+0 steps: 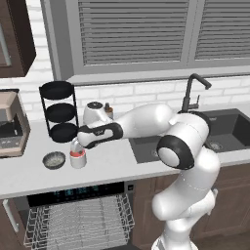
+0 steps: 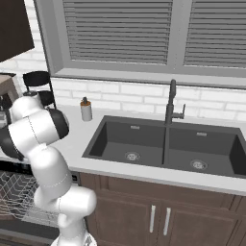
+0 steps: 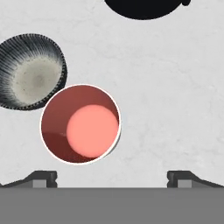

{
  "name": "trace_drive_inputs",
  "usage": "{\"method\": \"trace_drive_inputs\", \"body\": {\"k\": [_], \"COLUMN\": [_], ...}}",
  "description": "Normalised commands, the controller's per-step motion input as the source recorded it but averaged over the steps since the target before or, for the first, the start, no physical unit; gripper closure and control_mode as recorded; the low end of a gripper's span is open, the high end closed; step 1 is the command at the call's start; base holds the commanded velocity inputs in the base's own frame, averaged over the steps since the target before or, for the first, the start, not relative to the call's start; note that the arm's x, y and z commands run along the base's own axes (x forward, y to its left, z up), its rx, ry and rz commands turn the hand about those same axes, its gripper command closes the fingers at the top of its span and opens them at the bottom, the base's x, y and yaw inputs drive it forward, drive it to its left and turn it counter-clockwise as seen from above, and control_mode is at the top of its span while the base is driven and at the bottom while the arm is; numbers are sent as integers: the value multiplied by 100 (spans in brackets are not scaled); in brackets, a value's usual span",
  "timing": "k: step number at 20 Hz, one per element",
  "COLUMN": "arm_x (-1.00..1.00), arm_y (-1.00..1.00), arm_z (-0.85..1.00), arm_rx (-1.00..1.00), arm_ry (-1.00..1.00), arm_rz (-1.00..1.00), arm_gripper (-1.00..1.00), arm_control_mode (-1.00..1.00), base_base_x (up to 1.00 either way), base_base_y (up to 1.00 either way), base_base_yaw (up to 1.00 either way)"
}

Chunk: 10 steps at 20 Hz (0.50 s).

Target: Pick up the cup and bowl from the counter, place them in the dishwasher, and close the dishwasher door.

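The white cup (image 1: 78, 158) with its red inside (image 3: 81, 124) stands on the light counter (image 1: 112, 163). Just left of it sits the grey speckled bowl (image 1: 53, 159) (image 3: 30, 72), its rim almost touching the cup. My gripper (image 1: 75, 146) (image 3: 112, 179) hangs open right above the cup, pointing down, with nothing held. In the hand view the cup lies left of the midline between the fingertips (image 3: 41, 178). Below the counter edge the dishwasher (image 1: 73, 193) is open, its white wire rack (image 1: 78, 219) (image 2: 14, 197) pulled out. The dishwasher door is hidden.
A black tiered rack (image 1: 59, 112) (image 2: 38, 86) stands behind the bowl, its base at the hand view's top (image 3: 144, 6). A dark-capped bottle (image 2: 86, 110), the dark double sink (image 2: 163, 144) with its faucet (image 2: 170, 103) lie to the right. A coffee machine (image 1: 12, 127) stands far left.
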Motion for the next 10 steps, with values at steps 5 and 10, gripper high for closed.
{"method": "trace_drive_inputs", "body": {"k": [5,10], "arm_x": [13,29], "arm_y": [0,0], "arm_z": [-27,-16], "arm_rx": [0,0], "arm_ry": [0,0], "arm_rz": [0,0], "arm_gripper": [-100,-100], "arm_control_mode": [-100,-100], "base_base_x": [0,0], "base_base_y": [0,0], "base_base_yaw": [0,0]}}
